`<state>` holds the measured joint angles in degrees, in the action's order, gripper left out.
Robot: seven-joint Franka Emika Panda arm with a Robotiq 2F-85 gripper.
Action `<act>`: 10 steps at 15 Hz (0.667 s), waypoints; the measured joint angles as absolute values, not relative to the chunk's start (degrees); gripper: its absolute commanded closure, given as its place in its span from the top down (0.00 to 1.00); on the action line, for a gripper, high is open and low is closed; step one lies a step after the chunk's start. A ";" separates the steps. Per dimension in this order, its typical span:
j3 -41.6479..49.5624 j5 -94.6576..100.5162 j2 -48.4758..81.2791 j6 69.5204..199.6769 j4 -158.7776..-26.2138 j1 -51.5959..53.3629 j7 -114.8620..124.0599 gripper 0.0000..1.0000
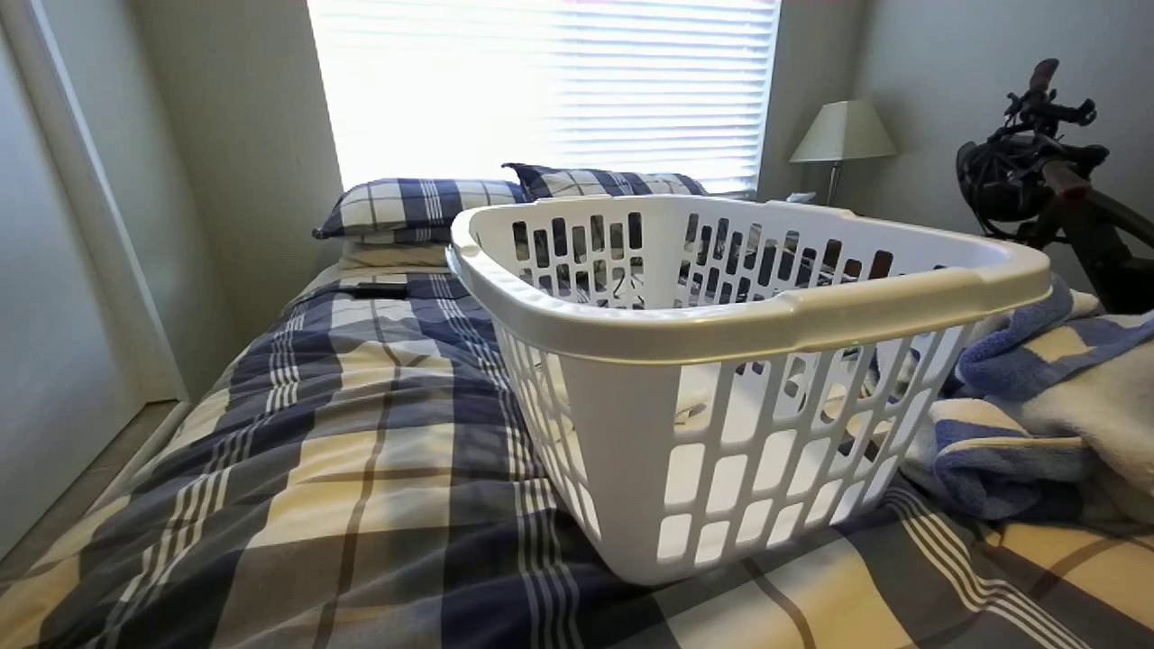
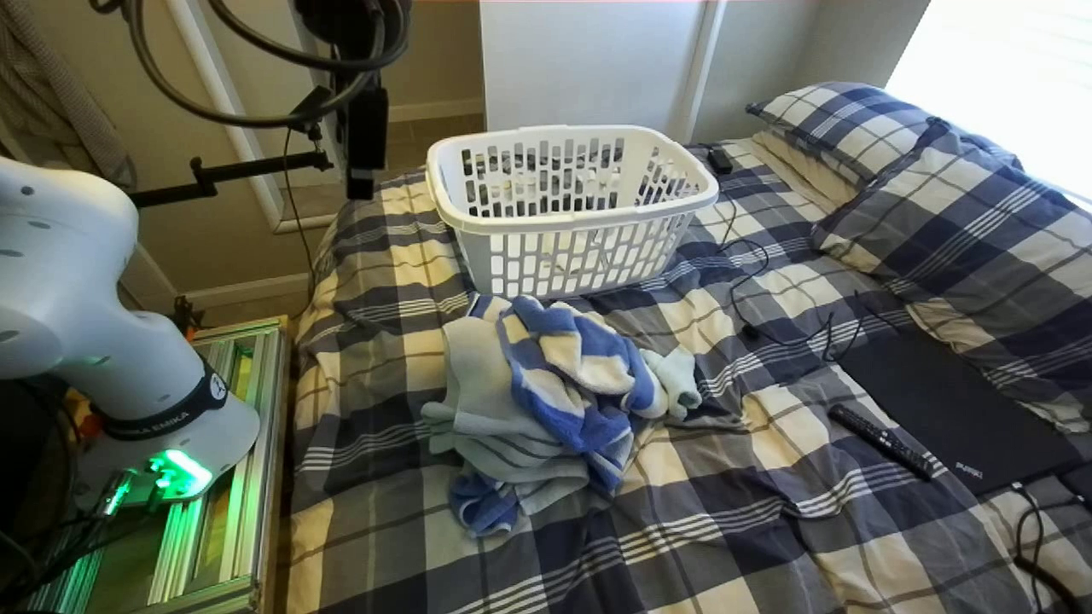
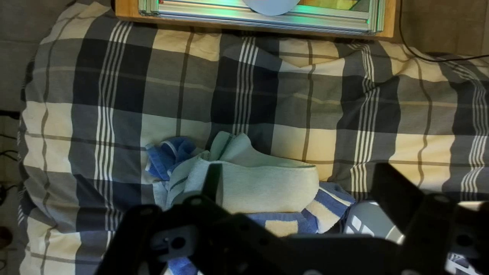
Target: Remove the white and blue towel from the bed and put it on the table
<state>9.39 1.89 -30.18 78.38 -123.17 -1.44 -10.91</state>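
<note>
The white and blue towel (image 2: 580,375) lies crumpled on the plaid bed (image 2: 725,546), heaped with a pale grey-white cloth (image 2: 495,409); I cannot tell whether they are one piece. The towel shows at the right edge in an exterior view (image 1: 1010,451). In the wrist view the pale cloth (image 3: 267,187) covers much of the towel (image 3: 282,225). My gripper (image 3: 298,173) is open and empty above the heap, its left finger over the pale cloth and its right finger over the bed beside it. No table for the towel is clearly in view.
A white laundry basket (image 2: 572,223) stands on the bed beside the towel; its rim shows in an exterior view (image 1: 793,315). A black laptop (image 2: 955,418), a remote (image 2: 883,442), cables and plaid pillows (image 2: 964,213) lie toward the window. The robot base (image 2: 171,409) stands at the bed's edge.
</note>
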 measured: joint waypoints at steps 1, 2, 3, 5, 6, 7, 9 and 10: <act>9.49 2.04 -29.94 78.65 -123.44 -1.86 -10.90 1.00; 9.76 2.15 -29.50 79.46 -123.88 -2.33 -11.05 1.00; 10.11 2.54 -28.80 81.09 -124.49 -2.78 -11.14 1.00; 10.72 3.40 -26.62 85.00 -125.45 -3.62 -11.32 1.00; 10.95 3.80 -25.24 86.83 -125.78 -4.11 -11.30 1.00; 11.21 4.19 -23.65 88.89 -125.90 -4.62 -11.30 1.00; 11.63 4.52 -20.30 93.41 -125.79 -5.45 -11.30 1.00; 11.78 4.54 -18.61 95.66 -125.62 -5.71 -11.36 1.00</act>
